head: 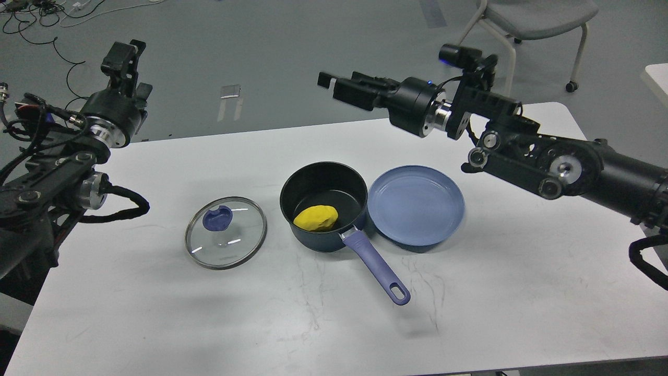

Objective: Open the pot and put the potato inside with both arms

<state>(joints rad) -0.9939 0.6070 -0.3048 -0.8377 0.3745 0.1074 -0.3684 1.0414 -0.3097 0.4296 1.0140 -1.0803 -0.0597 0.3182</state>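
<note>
pot [313, 240]: dark navy glossy enamel look, matt black inside | lid [225, 233]: clear glass, metal rim | potato [315, 218]: matt yellow, lumpy | plate [416, 205]: smooth blue, satin sheen | table [156, 313]: white, smooth, scuffed

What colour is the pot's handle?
Purple, against the dark navy pot; the handle shows clearly in the head view.

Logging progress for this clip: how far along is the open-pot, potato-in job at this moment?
Both steps look done. The glass lid lies on the table left of the pot, and the potato sits inside the pot. Nothing is in hand: the left gripper and right gripper are raised clear, holding nothing. Nothing appears left.
</note>
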